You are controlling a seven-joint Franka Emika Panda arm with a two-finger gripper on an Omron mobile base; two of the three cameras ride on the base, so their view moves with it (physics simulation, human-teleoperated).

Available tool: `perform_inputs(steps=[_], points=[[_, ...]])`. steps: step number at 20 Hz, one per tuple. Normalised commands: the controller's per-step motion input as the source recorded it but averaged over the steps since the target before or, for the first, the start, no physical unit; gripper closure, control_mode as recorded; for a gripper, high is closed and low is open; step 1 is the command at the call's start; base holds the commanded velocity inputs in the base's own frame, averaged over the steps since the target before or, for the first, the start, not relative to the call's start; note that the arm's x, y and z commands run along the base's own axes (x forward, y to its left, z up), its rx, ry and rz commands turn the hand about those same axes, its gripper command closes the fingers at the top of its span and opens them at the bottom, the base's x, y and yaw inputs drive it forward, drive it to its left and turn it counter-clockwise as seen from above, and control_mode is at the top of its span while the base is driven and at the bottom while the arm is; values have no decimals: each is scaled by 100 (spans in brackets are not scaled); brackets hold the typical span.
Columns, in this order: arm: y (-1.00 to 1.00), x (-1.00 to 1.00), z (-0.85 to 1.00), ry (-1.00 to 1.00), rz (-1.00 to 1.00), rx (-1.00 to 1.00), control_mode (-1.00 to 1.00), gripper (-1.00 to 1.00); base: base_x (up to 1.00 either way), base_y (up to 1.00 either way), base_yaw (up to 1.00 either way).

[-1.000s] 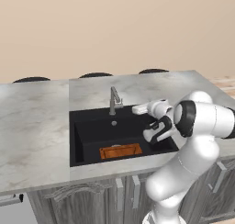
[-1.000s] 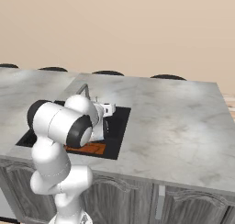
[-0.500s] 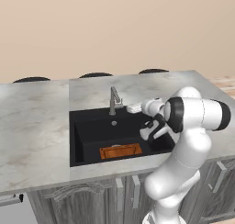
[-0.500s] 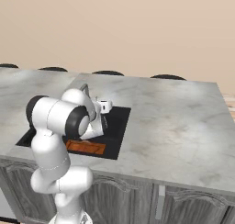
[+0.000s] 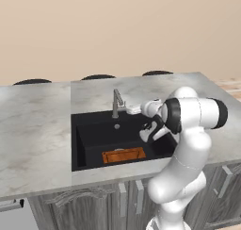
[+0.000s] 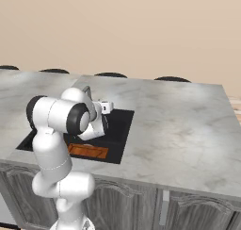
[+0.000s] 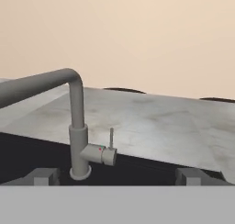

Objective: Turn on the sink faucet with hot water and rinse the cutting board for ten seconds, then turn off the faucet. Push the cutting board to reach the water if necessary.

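Now gripper (image 7: 114, 175) (agape) facing faucet (image 7: 77, 126)

Your gripper (image 5: 133, 110) with jaws spread, open air between it and the faucet (image 7: 77, 126), lever (image 7: 110, 138) upright beside the post, nothing in front of it, cutting board (image 5: 124, 155) flat at the sink (image 5: 89, 144) front wall, basin floor behind it unobstructed, marble counter (image 6: 179, 125) bare to your right.

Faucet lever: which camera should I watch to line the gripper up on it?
The hand view: the faucet stands close and unobstructed, with its small side lever upright at the base. In the left base view the faucet is small and distant, the lever too small to tell. In the right base view the arm covers most of it.
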Motion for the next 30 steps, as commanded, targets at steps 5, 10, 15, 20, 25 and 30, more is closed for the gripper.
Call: perform_inputs(steps=[5, 10, 15, 20, 25, 30], points=[[0, 15, -16, 0, 0, 0, -100, -100, 0, 0, 0], [0, 19, -32, 0, 0, 0, -100, -100, 0, 0, 0], [0, 18, -33, 0, 0, 0, -100, -100, 0, 0, 0], [0, 14, -17, -6, 0, 0, -100, -100, 0, 0, 0], [0, 14, -13, -9, 0, 1, -100, -100, 0, 0, 0], [0, 15, -23, -4, 0, 0, -100, -100, 0, 0, 0]])
